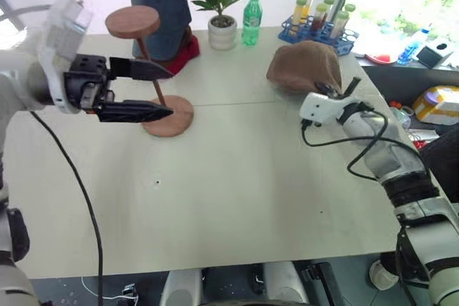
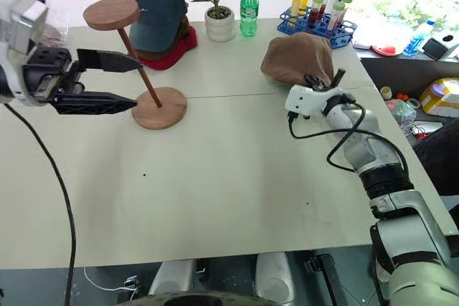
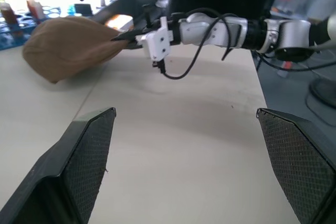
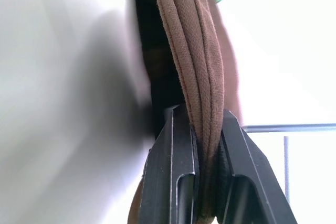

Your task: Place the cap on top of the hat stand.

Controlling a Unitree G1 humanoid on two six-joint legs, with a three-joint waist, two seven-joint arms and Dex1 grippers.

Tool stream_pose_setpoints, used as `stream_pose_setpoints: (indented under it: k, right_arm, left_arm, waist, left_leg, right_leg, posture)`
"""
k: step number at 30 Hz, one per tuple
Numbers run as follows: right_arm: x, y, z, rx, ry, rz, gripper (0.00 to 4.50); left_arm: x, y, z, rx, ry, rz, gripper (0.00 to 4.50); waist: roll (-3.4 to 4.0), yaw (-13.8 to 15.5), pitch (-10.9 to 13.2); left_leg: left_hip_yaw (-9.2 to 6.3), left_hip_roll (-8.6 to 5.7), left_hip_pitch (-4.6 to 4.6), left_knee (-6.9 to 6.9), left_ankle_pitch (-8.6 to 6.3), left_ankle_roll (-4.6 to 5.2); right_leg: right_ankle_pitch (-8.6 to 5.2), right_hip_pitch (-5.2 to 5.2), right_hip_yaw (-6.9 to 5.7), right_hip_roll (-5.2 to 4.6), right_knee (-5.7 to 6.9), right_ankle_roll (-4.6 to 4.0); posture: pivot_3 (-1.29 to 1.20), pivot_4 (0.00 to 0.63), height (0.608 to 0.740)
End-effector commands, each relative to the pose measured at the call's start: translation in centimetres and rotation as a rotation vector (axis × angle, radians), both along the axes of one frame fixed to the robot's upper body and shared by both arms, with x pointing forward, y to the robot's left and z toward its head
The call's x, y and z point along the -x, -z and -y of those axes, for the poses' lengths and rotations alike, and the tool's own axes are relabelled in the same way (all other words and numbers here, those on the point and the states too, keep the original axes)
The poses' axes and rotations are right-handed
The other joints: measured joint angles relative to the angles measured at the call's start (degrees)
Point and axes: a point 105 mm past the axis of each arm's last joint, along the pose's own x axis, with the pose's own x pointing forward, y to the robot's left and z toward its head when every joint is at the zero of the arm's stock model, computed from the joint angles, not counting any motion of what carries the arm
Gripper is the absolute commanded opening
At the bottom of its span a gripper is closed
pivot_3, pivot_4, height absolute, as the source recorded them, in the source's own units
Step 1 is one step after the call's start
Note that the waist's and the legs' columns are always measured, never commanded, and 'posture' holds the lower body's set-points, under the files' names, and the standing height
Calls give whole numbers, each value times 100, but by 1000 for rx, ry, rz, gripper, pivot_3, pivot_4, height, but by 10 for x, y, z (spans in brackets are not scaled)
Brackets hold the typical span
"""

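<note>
While the head view looks down, the brown cap (image 1: 304, 67) sits right of centre, its near edge pinched by the right gripper (image 1: 336, 92); the left gripper (image 1: 159, 91), fingers spread, is empty in front of the hat stand (image 1: 152, 69) at upper left. From the left wrist, the cap lies upper left, apart from those spread fingers (image 3: 79, 166). At the right wrist, folded brim is clamped between the fingers (image 4: 173, 171).

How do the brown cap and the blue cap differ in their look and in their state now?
The brown cap is soft, floppy and pinched at its edge by the right gripper. The blue cap is a stiffer baseball cap, resting untouched at the table's far side. Both are fabric headwear.
</note>
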Motion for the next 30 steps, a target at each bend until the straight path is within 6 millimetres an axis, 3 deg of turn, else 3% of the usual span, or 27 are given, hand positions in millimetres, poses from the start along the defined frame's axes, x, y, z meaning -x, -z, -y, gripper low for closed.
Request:
stream_pose_setpoints:
  k: [1, 7, 14, 19, 23, 27, 30]
  right_arm:
    - [17, -89, -31, -50, -148, 226, 53]
    - [45, -161, -96, -66, -439, 395, 53]
    - [59, -188, -158, -132, -680, 428, 53]
    - [67, -192, -203, -150, -809, 443, 53]
    - [67, -184, -225, -164, -867, 419, 53]
    - [71, -169, -242, -164, -938, 386, 53]
    - [72, -146, -253, -141, -982, 328, 53]
  left_arm:
    - [12, -19, -17, 36, -99, 79, 4500]
    - [17, -20, -47, 87, -280, 87, 4500]
    - [28, -26, -70, 108, -397, 107, 4500]
    - [35, -32, -87, 132, -493, 133, 4500]
    - [37, -39, -100, 166, -570, 167, 4500]
    - [38, -52, -118, 235, -658, 214, 4500]
    - [40, -53, -120, 238, -673, 229, 4500]
  waist:
    - [2, -30, 3]
    - [-1, -77, 3]
    - [-8, -104, 2]
    - [-8, -119, 2]
    - [-10, -113, 1]
    - [-13, -108, 0]
    - [-14, -114, -1]
  left_leg:
    - [2, 0, 2, -3, 0, 0]
    - [1, 1, 4, -7, 0, 0]
    - [1, 1, 4, -7, 0, -1]
    - [1, 2, 5, -12, 0, -2]
    - [1, 2, 5, -13, 0, -2]
    - [1, 2, 5, -13, 0, -3]
    - [1, 2, 5, -15, 0, -3]
  right_leg:
    - [0, -2, 5, 0, 1, 0]
    - [0, -3, 5, 1, 2, 0]
    - [0, -1, 4, 1, 3, -1]
    - [0, -5, 4, 1, 6, -1]
    - [0, -6, 4, 1, 6, -1]
    - [0, -5, 4, 1, 5, -2]
    - [0, -6, 4, 1, 6, -1]
  posture:
    - [0, 150, 740]
    - [0, 150, 740]
    - [0, 150, 740]
    - [0, 150, 740]
    - [0, 150, 740]
    - [0, 150, 740]
    - [0, 150, 740]
